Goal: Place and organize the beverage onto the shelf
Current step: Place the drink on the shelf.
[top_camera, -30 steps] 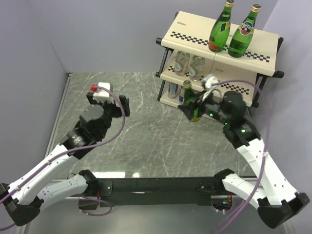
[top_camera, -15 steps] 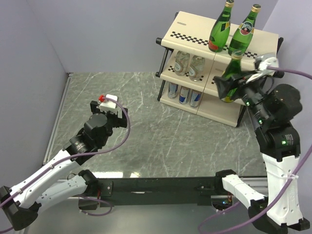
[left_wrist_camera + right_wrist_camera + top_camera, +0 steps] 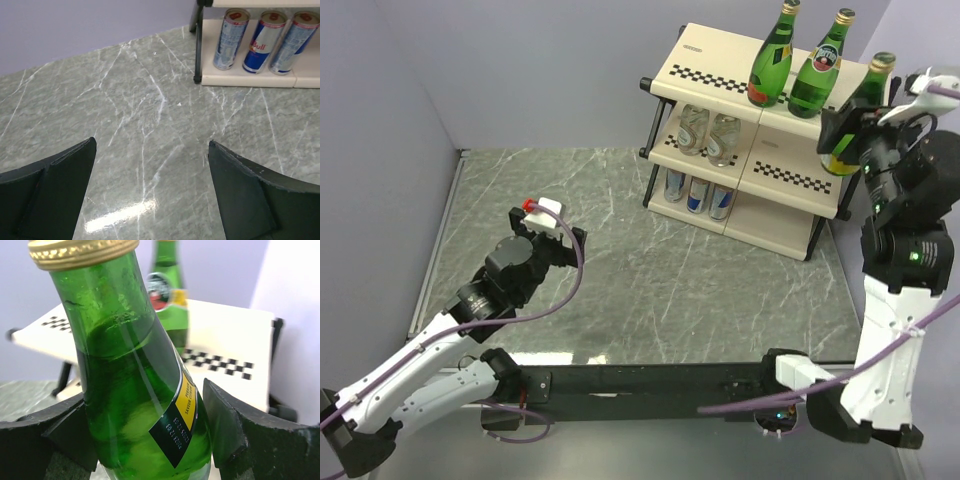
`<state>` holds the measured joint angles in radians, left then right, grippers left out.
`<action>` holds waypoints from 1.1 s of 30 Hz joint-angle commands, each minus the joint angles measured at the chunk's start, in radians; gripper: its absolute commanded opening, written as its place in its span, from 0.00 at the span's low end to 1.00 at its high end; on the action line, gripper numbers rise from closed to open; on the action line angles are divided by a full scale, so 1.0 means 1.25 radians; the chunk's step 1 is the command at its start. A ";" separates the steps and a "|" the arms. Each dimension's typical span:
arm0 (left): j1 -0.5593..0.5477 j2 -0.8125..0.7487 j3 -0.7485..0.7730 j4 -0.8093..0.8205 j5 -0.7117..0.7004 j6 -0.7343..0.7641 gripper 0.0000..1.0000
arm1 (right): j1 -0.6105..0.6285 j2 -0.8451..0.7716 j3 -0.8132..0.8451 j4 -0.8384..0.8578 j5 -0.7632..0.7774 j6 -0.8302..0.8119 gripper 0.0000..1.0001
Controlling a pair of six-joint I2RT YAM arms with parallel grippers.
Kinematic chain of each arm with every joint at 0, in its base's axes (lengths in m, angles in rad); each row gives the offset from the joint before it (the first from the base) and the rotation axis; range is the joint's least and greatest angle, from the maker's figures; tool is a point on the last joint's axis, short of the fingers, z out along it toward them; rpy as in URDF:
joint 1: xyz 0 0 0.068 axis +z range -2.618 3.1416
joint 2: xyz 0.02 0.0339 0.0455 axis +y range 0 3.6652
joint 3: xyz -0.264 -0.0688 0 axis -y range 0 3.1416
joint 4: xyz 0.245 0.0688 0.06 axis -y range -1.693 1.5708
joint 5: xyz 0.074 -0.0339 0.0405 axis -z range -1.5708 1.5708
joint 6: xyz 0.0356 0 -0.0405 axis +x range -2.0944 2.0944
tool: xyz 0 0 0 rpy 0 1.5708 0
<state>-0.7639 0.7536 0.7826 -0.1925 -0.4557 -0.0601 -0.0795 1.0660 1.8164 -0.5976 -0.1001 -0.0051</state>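
From overhead I see the shelf at the far right of the desk. Two green bottles stand upright on its top board, two clear bottles on the middle board, and three cans in a row on the bottom one. My right fingers pinch a third green bottle at the right end of the top board, leaning slightly. I cannot tell whether its base touches the board. My left fingers hang over the desk to the near left, well apart from the shelf.

On the left wrist camera the left fingers are spread wide with only bare desk between them. The cans stand beyond on the bottom board.

On the right wrist camera the right fingers press on both sides of the third green bottle, level with its yellow label. One of the upright green bottles stands behind it on the top board of the shelf.
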 commanded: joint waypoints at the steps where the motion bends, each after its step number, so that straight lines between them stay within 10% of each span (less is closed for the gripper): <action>1: -0.002 -0.020 0.000 0.018 0.038 0.009 0.99 | -0.070 0.027 0.087 0.128 -0.035 0.046 0.00; 12: -0.002 -0.033 0.003 0.015 0.070 0.004 0.99 | -0.242 0.226 0.347 0.058 -0.144 0.116 0.00; 33: -0.002 -0.045 -0.001 0.019 0.072 0.011 0.99 | -0.263 0.357 0.340 0.213 -0.169 0.123 0.00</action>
<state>-0.7639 0.7105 0.7803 -0.1921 -0.3779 -0.0601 -0.4038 1.5417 2.1963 -0.5865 -0.3008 0.1406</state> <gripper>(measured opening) 0.995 0.768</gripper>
